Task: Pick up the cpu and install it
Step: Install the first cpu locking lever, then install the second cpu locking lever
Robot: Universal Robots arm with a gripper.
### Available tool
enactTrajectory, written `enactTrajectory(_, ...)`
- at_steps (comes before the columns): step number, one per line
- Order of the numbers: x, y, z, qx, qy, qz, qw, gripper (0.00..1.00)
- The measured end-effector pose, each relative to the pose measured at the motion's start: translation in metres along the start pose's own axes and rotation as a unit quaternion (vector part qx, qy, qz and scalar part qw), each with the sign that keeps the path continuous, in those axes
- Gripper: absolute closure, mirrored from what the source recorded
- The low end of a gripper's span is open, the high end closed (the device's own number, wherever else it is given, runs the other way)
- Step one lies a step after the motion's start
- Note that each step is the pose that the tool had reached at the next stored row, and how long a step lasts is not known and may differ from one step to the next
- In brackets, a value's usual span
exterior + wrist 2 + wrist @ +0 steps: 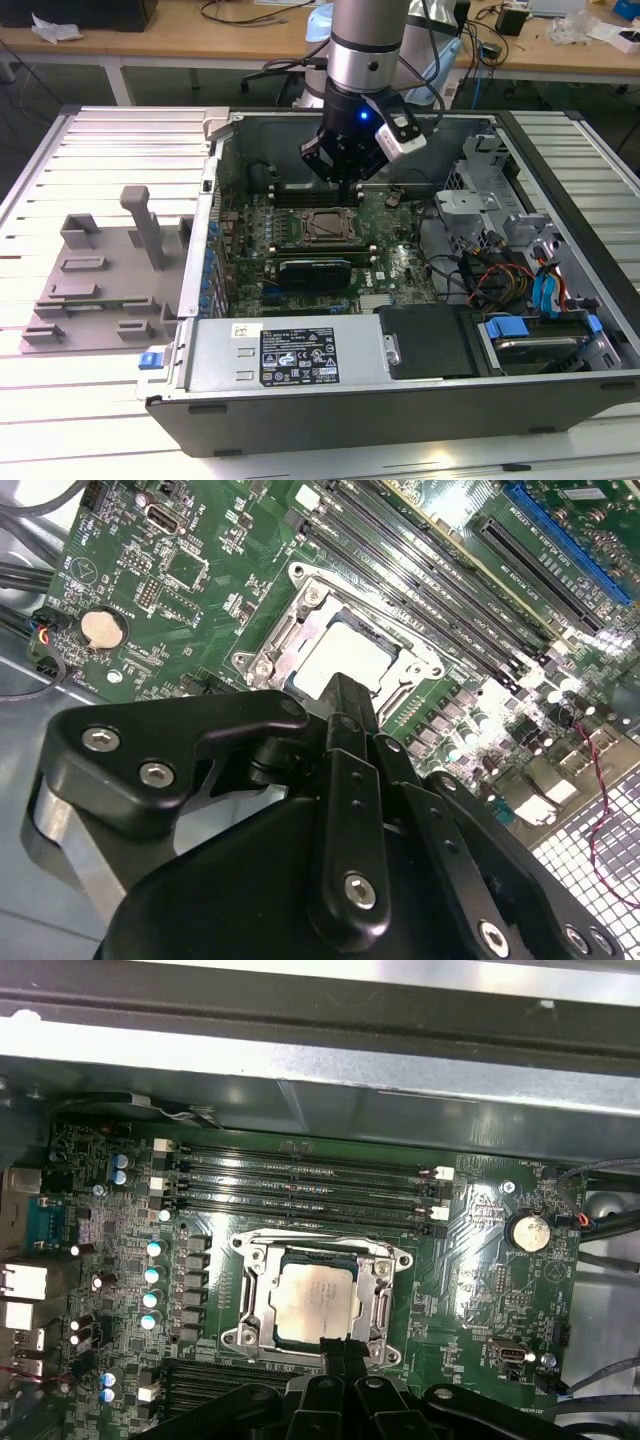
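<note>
The cpu (316, 1300), a pale silver square chip, lies flat inside the metal-edged socket frame (255, 1305) on the green motherboard; the second wrist view also shows the cpu (340, 655) in the socket. My gripper (338, 1348) hovers just above the chip's edge, its black fingertips (345, 695) pressed together with nothing between them. In the exterior view the gripper (345, 178) hangs inside the open computer case, over the socket frame (325, 228).
Memory slots (300, 1185) run beside the socket. The case walls (205, 250) surround the board, with cables and a drive cage (500, 260) at the exterior view's right. A grey fixture tray (100, 280) with upright posts sits outside the case at the exterior view's left.
</note>
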State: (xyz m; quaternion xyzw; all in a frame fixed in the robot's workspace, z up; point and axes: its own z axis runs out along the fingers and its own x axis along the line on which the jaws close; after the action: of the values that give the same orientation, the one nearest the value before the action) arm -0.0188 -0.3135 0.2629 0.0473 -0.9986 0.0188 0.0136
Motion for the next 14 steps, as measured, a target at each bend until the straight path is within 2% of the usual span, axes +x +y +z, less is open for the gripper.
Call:
enactTrajectory(8,0.0000,-0.0001,-0.0002,0.0000,0.0000,0.000,1.0000,0.89)
enactTrajectory(10,0.0015,-0.0155,0.0005,0.0000,0.0000,0.000,1.0000,0.89)
enactTrajectory(14,0.0018,-0.0195,0.0007,0.0000,0.0000,0.000,1.0000,0.89)
